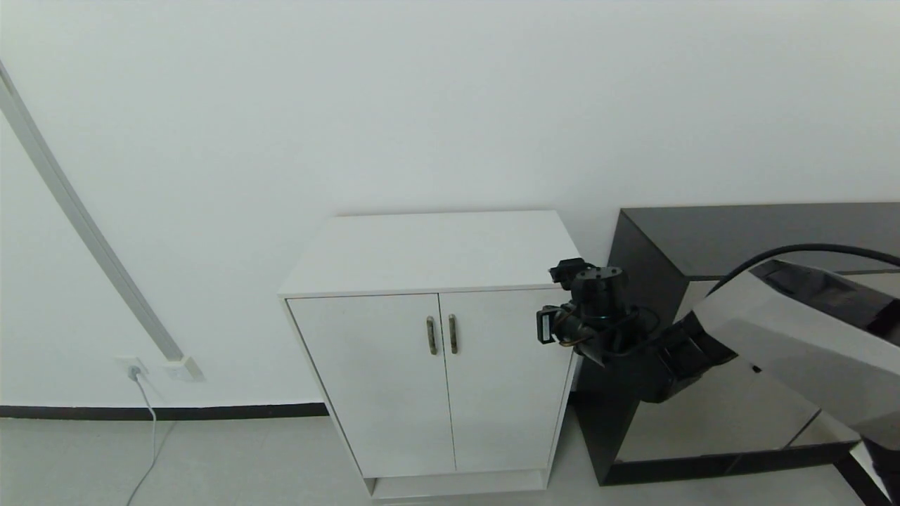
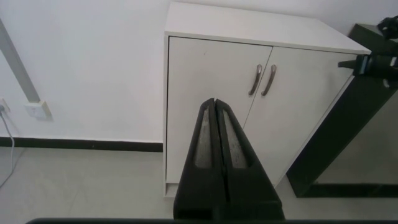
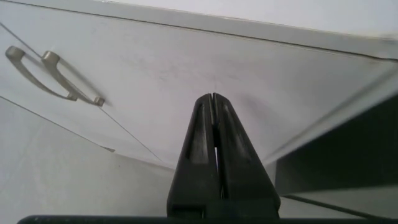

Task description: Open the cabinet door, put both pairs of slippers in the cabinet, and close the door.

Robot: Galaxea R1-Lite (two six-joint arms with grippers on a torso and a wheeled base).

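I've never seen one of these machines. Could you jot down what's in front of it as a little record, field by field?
Cabinet: white cabinet, against the wall
Doors: both doors shut
Handles: two metal handles side by side at the middle seam
Right arm: right pincer shut, close before the right door, away from the handles
Left arm: left pincer shut, farther back, pointing at the cabinet
Nearby: dark sideboard right of the cabinet; wall socket with a cable to its left
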